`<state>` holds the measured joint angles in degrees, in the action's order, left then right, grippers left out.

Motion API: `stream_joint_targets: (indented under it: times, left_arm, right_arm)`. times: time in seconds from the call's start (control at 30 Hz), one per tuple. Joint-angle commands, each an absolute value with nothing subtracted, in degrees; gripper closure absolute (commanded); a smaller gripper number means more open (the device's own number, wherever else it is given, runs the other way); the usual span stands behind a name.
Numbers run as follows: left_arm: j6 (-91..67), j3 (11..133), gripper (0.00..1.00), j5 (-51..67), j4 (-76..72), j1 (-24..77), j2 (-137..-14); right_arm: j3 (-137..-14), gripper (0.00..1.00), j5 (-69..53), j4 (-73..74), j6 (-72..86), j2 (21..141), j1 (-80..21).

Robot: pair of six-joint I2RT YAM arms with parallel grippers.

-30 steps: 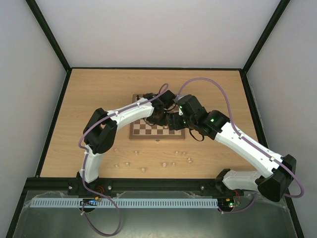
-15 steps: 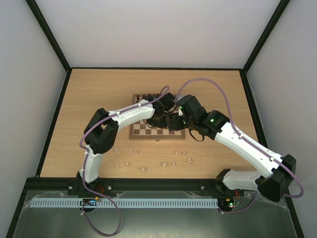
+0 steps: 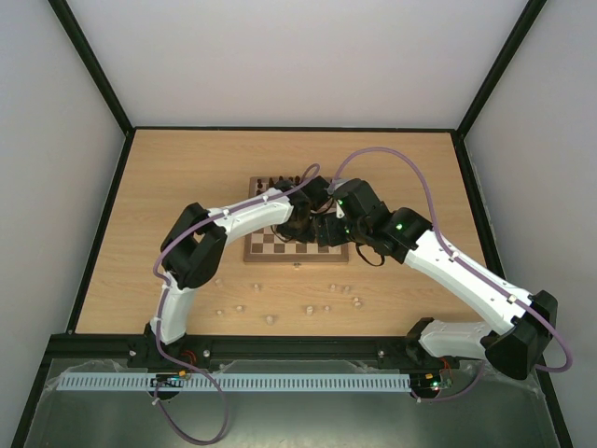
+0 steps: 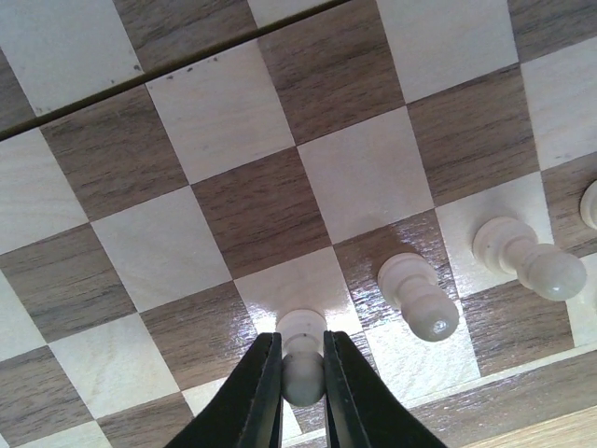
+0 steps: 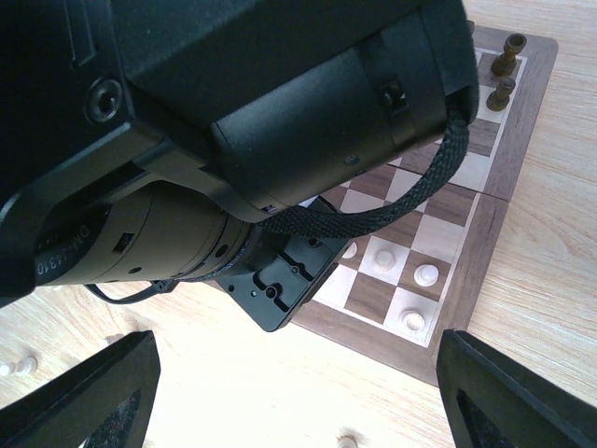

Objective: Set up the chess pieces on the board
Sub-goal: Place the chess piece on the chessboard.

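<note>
Left wrist view has the left tool [image 4: 302, 347] pinched narrow on a pale pawn [image 4: 301, 378], its jaws clamped on the rounded head and neck. The pawn's foot sits on or just above a light square in the second row in from the board [image 4: 252, 205] border. Two more pale pawns [image 4: 418, 294] stand upright in that same row, on the squares just beside it. In the right wrist view the right tool [image 5: 298, 392] hangs wide open and empty over the board's near right corner, with dark pieces [image 5: 508, 51] lined up along the far edge. Several loose pale pieces [image 3: 307, 309] lie on the desk [image 3: 168, 205] between the board's near edge and the desk's near edge. By their looks these are tiny, light, rigid turned wood with a smooth finish. They are likely slippery between hard jaws and easy to tip on their small bases, especially on the glossy board. The neck under the head looks the safest hold, with a straight, gentle release.
</note>
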<state>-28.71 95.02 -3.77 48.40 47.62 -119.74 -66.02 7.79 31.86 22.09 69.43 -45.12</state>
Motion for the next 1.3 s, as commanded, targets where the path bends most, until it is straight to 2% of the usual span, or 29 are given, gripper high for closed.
stream_joint_targets:
  times: [0.0, 1.07, 1.27]
  left_arm:
    - [-28.5, 94.8, 0.87, -3.1, 48.7, 47.9, -120.6]
    - [-28.0, 97.1, 0.86, -5.1, 48.6, 47.2, -122.1]
    - [-28.0, 97.1, 0.78, -5.1, 48.6, 47.2, -122.0]
  right_arm:
    - [-65.2, 0.18, 7.3, 32.9, 22.0, 69.4, -45.1]
    - [-64.7, 0.18, 6.6, 32.6, 21.9, 69.2, -45.0]
    - [-64.6, 0.18, 6.5, 32.5, 21.9, 69.3, -45.1]
